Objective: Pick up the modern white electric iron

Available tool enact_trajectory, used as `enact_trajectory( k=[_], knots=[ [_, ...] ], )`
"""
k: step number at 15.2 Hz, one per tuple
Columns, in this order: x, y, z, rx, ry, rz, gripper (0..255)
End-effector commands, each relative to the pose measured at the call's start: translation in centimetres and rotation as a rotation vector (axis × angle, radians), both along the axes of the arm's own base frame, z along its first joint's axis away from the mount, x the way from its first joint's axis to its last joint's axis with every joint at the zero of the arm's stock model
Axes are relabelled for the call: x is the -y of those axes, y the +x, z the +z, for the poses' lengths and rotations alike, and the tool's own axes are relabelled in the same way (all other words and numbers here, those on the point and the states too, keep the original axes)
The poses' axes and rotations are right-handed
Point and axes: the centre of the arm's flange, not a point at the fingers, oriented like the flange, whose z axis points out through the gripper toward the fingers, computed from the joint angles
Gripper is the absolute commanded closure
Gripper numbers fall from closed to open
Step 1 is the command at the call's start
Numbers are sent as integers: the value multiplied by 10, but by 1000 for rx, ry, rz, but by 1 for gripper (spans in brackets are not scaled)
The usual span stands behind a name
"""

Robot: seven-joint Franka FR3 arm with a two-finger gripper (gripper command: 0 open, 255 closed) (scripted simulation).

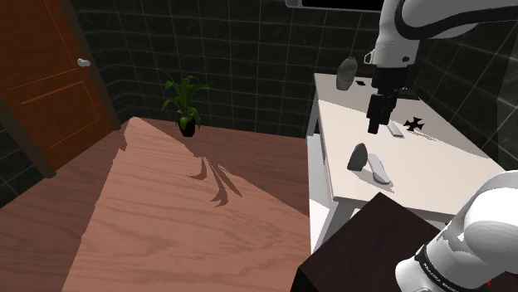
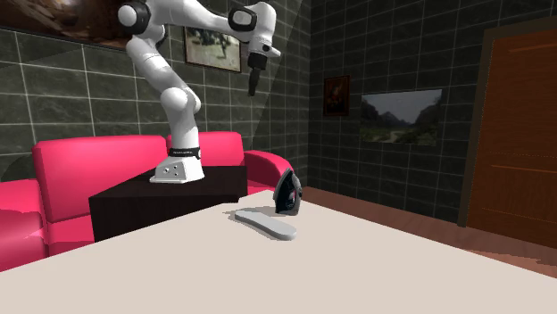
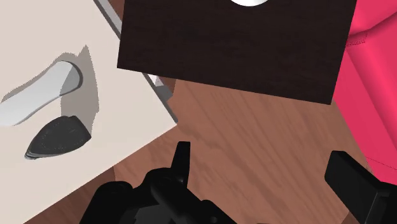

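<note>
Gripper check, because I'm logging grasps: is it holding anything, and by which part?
Nothing is held. The gripper is open, its fingers apart and bare, and the iron sits on the table away from it.

Tabletop (image 1: 448, 170): one iron (image 2: 287, 192), two flat grey oblongs (image 2: 265, 223), one black cross-shaped piece (image 1: 414, 124), one rounded grey object (image 1: 347, 73). Floor (image 1: 166, 207): one potted plant (image 1: 186, 104).

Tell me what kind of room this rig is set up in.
Probably a living room in a house: a red sofa, framed pictures on the dark tiled wall, a wooden door and a potted plant.
</note>
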Motion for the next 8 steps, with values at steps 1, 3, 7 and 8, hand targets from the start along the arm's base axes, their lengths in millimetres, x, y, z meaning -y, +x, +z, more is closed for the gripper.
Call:
enact_trajectory(
  k=[1, 3, 7, 8],
  knots=[
    [22, 10, -17, -13, -3, 12, 0],
    [42, 20, -32, -26, -6, 22, 0],
    [83, 39, -61, -52, -12, 43, 0],
    [93, 44, -68, -59, -14, 48, 0]
  ],
)
